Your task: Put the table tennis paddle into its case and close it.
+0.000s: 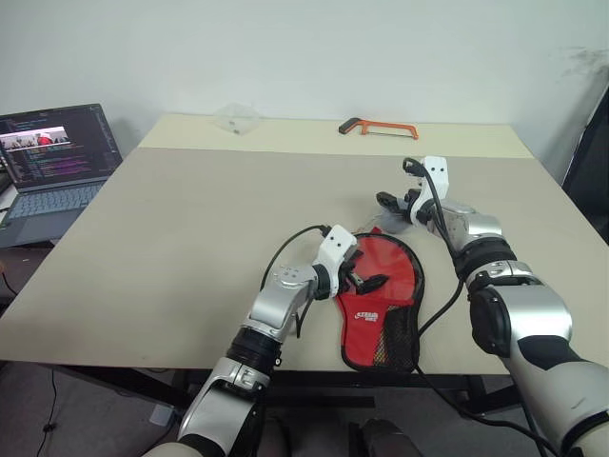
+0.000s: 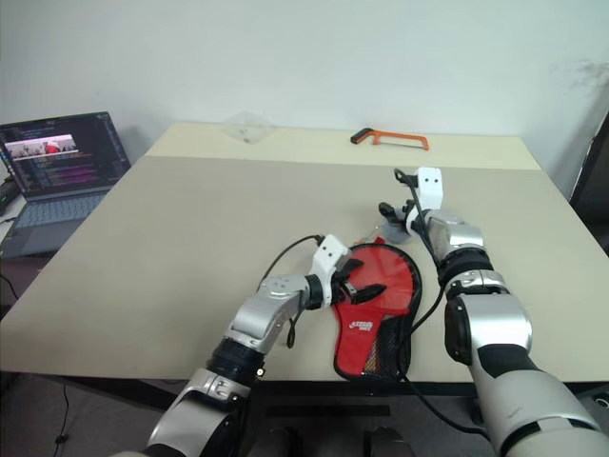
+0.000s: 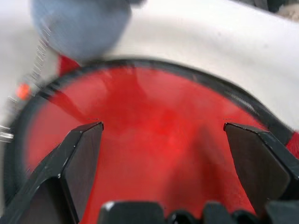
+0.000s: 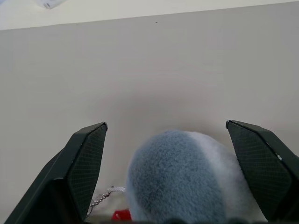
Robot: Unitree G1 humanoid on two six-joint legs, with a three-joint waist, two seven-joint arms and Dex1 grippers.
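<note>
- While the case (image 1: 381,303) lies flat near the table's front edge, red side up with its white logo and black mesh toward that edge, its round red part sits directly under and between the left gripper's (image 1: 366,277) spread fingers.
- Whether the table tennis paddle is inside the case cannot be told; only red fabric and clear plastic show between those jaws.
- Left gripper: jaws wide apart, hovering low over the round part of the case, gripping nothing; whether the fingertips touch the fabric is unclear.
- Grey round tag (image 4: 180,177): fluffy, on a small bead chain at the far tip of the case, sitting between the right gripper's (image 1: 395,203) fingers and close below them.
- Right gripper: jaws fully spread on either side of the tag, not closed on it.
- Table (image 1: 190,219): pale beige, bare beyond the right jaws.
- Orange-framed hacksaw (image 1: 381,128): well beyond both grippers, at the far edge.
- Crumpled clear plastic (image 1: 235,118): also at the far edge, off to the left.
- Laptop (image 1: 52,167): open, off the table's left side.
</note>
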